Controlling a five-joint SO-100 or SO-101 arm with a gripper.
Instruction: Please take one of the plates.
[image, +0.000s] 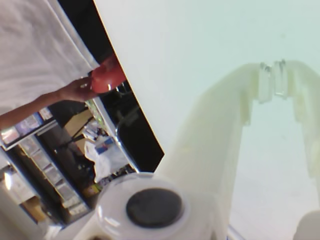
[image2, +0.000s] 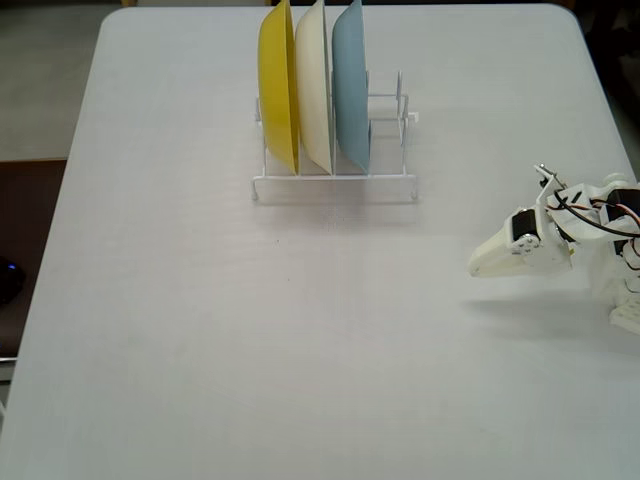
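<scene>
In the fixed view a white wire rack at the table's far middle holds a yellow plate, a cream plate and a light blue plate on edge. No orange plate shows there. In the wrist view a person's hand holds a blurred orange-red round thing past the table's edge; it may be the orange plate. My white gripper is at the table's right side, well apart from the rack. In the wrist view my gripper has its fingertips touching, with nothing between them.
The white table fills the fixed view. In the wrist view the table's edge runs diagonally, with a person in a white shirt and cluttered shelves beyond it. The arm's base is at the right edge.
</scene>
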